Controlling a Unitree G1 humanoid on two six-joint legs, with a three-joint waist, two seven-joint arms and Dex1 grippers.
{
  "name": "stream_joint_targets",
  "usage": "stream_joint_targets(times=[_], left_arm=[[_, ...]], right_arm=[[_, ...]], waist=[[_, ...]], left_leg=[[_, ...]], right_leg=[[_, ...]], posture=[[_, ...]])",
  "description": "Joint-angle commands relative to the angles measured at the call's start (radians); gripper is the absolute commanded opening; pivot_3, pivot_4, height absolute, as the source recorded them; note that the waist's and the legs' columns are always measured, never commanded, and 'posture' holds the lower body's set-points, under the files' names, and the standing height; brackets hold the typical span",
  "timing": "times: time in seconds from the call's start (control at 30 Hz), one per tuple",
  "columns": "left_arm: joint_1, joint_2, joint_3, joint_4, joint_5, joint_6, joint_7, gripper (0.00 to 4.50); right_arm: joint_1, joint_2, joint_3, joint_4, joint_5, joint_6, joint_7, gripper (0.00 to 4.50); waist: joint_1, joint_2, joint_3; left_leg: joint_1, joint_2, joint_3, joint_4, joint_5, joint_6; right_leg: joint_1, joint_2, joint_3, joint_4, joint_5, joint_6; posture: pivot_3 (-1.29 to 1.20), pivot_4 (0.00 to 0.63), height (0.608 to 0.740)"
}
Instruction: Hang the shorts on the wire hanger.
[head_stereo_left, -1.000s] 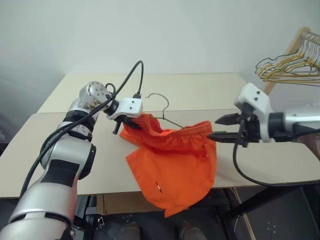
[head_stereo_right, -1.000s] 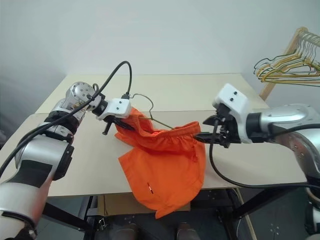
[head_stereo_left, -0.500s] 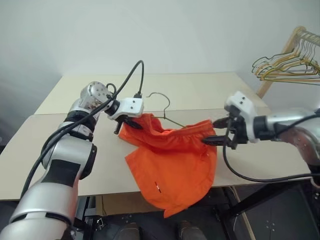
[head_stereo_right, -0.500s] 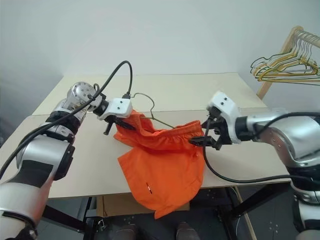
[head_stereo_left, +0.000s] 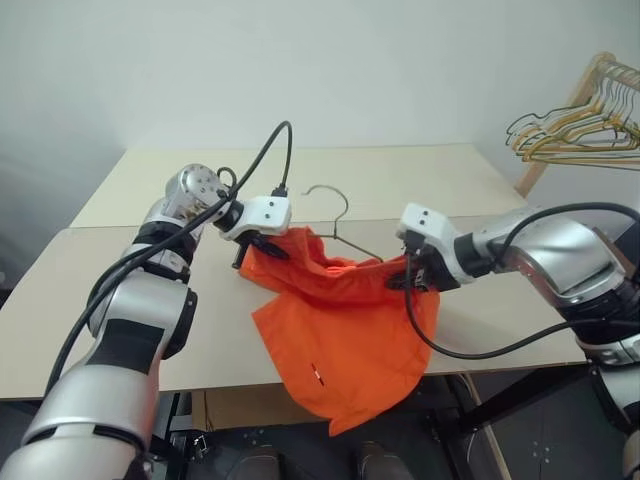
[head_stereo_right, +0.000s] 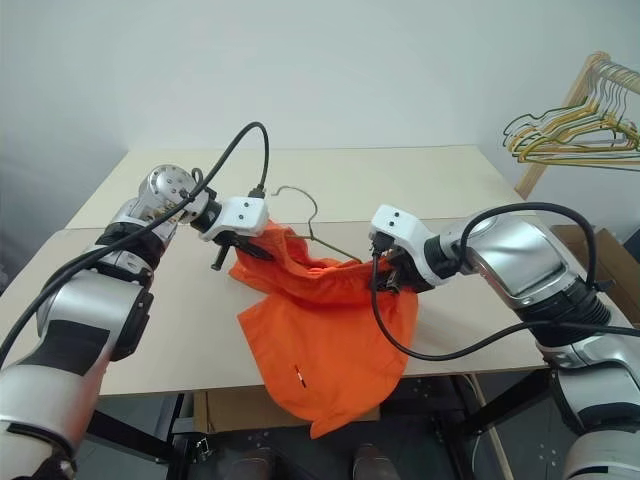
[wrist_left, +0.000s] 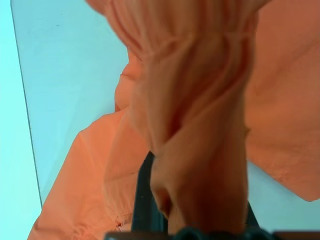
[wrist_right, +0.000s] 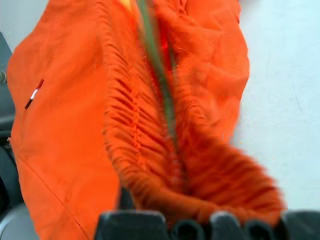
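The bright orange soft fabric shorts (head_stereo_left: 345, 335) hang in the air above the front edge of the table, with the gathered elastic waistband on top, stretched and bunched at both ends. The legs fall down below the table edge. The thin olive-grey wire hanger (head_stereo_left: 338, 222) stands upright behind the waistband; its curved hook rises free above the fabric, its wire passes inside the waistband.
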Motion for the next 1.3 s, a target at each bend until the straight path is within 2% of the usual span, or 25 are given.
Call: stream_joint_targets(times=[0.03,0.17,0.27,0.4,0.63,0.73,0.83,0.93,1.03,1.17,1.3], left_arm=[[-0.02,0.012,0.029,-0.03,-0.028,-0.009,0.004,0.0],[-0.029,0.01,0.051,-0.029,-0.046,0.008,0.0,0.0],[-0.044,0.006,0.087,-0.028,-0.081,0.038,-0.026,0.77],[-0.048,0.015,0.106,-0.032,-0.093,0.06,-0.035,2.1],[-0.023,0.064,0.109,-0.024,-0.079,0.083,0.034,4.46],[-0.009,0.071,0.132,-0.028,-0.098,0.094,0.095,4.49],[-0.012,0.045,0.208,-0.052,-0.175,0.164,0.152,4.49],[0.004,-0.006,0.33,-0.168,-0.346,0.317,0.109,4.49],[0.082,-0.05,0.407,-0.413,-0.505,0.541,0.109,4.49],[0.235,-0.114,0.469,-0.836,-0.712,0.872,0.254,4.49],[0.323,-0.135,0.459,-1.055,-0.792,0.992,0.349,4.49]], right_arm=[[-0.009,-0.034,-0.021,-0.002,-0.035,-0.028,0.027,0.02],[-0.001,-0.038,-0.032,-0.006,-0.047,-0.032,0.034,0.02],[0.011,-0.042,-0.05,-0.013,-0.046,-0.023,0.026,0.0],[0.034,-0.052,-0.088,-0.027,-0.028,0.005,0.017,0.0],[0.146,-0.138,-0.264,-0.109,0.062,0.09,0.016,0.0],[0.218,-0.194,-0.375,-0.162,0.113,0.148,0.011,0.0],[0.319,-0.233,-0.535,-0.211,0.17,0.249,-0.02,0.0],[0.426,-0.211,-0.77,-0.258,0.175,0.438,-0.106,0.0],[0.517,-0.161,-0.954,-0.304,0.177,0.521,-0.236,0.0],[0.645,-0.064,-1.176,-0.314,0.273,0.525,-0.493,0.0],[0.676,0.028,-1.338,-0.275,0.408,0.525,-0.793,0.0]], waist=[[0.0,0.0,0.0],[0.0,0.0,0.0],[0.001,0.0,0.0],[0.001,0.0,0.0],[0.007,0.0,0.0],[0.011,0.0,0.0],[0.021,0.0,0.0],[0.028,0.0,0.0],[0.022,0.0,0.0],[-0.002,0.0,0.0],[-0.032,0.0,-0.001]], left_leg=[[0.0,0.0,0.0,0.0,0.0,0.0],[0.0,0.0,0.0,0.0,0.0,0.0],[0.0,0.0,0.0,0.0,0.0,0.0],[0.0,0.0,0.0,0.0,0.0,0.0],[0.0,0.0,0.0,0.0,0.0,0.0],[0.0,0.0,0.0,0.0,0.0,0.0],[0.0,0.0,0.0,0.0,0.0,0.0],[0.0,0.0,0.0,0.001,0.0,0.0],[0.0,-0.001,0.0,0.002,0.0,0.0],[0.002,0.0,0.0,0.0,0.0,0.0],[0.007,0.0,0.0,0.0,0.0,-0.001]], right_leg=[[0.0,0.0,0.0,0.0,0.0,0.0],[0.0,0.0,0.0,0.0,0.0,0.0],[0.0,0.0,0.0,0.0,0.0,0.0],[0.0,0.0,0.0,0.0,0.0,0.0],[0.0,0.0,0.0,0.0,0.0,0.0],[0.0,0.0,0.0,0.0,0.0,0.0],[0.0,0.0,-0.001,0.0,0.0,0.0],[0.001,-0.001,-0.001,0.0,0.0,0.001],[0.001,-0.002,0.0,0.0,0.0,0.001],[0.003,-0.001,0.001,0.0,-0.001,0.003],[0.005,-0.001,0.003,0.002,-0.001,0.004]], posture=[[0.04,0.0,0.74],[0.04,0.0,0.74],[0.04,0.0,0.74],[0.04,0.0,0.74],[0.04,0.0,0.74],[0.03,0.0,0.74],[0.02,0.0,0.74],[-0.01,0.0,0.74],[-0.03,0.0,0.74],[-0.07,0.0,0.74],[-0.09,0.0,0.74]])
